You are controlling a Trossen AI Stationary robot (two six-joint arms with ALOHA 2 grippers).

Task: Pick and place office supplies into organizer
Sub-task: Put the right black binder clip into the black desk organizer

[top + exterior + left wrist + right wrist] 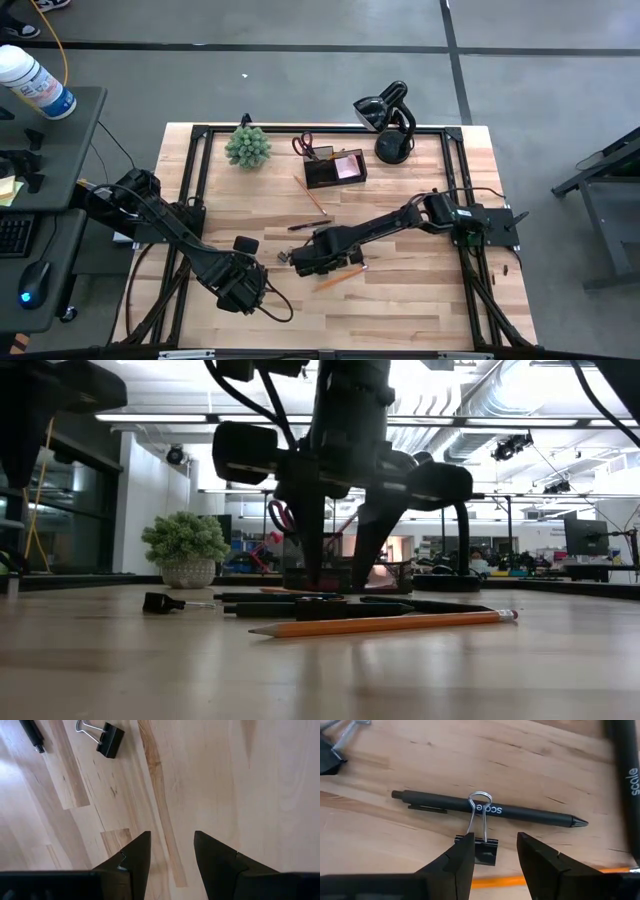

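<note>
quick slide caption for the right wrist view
Open right gripper poised over a small black binder clip whose wire handle rests on a black pen on the wooden table.

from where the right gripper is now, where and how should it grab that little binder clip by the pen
Probably by the black body of the binder clip, from straight above. The right gripper hangs open with its left finger over the left part of that body. The clip's wire loop lies across the black pen, so pinching the loop would likely catch the pen too. The body sits on bare wood, clear of the pen.
</note>
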